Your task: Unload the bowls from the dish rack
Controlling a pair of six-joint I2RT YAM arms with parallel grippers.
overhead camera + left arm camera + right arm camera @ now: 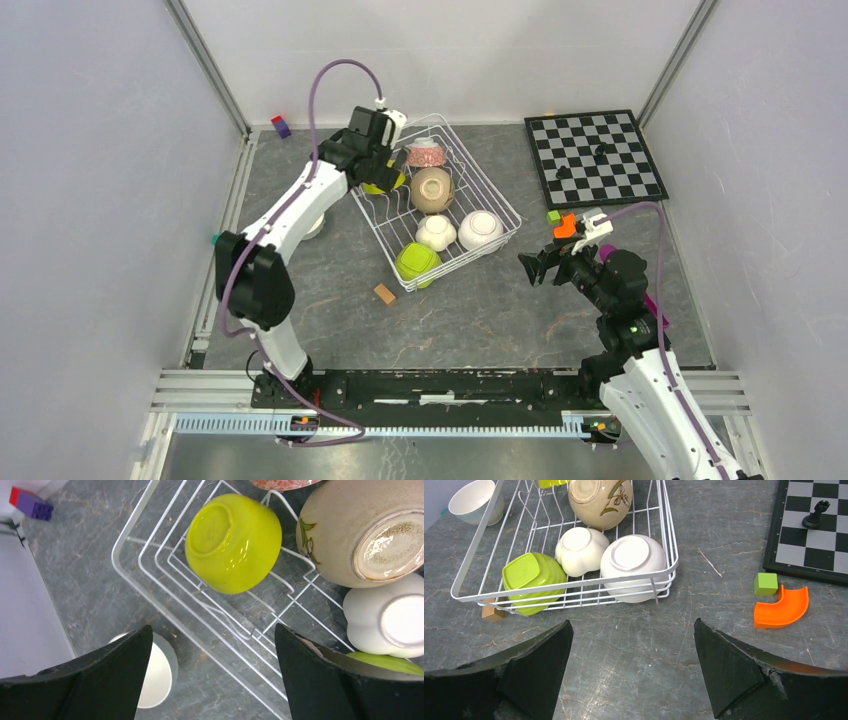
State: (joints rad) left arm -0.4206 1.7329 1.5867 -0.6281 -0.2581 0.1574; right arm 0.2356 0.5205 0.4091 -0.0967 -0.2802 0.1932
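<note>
Left of the dish rack (485,170), on the table, one white bowl (313,225), mouth up; over the rack's left edge, left gripper (212,630) spread wide and empty, above an upturned lime green bowl (232,542). Inside the rack: speckled pink bowl (425,152) at the far end, tan floral bowl (432,188) mid-rack, scalloped white bowl (436,232) touching round white bowl (480,229), ribbed lime bowl (417,263) in the near corner. Right of the rack, well apart, right gripper (631,625) agape, holding nothing

Bright, even overhead light, soft shadows, glare on the lime green bowl (233,542), wrist views sharp, slightly wide-angle
</note>
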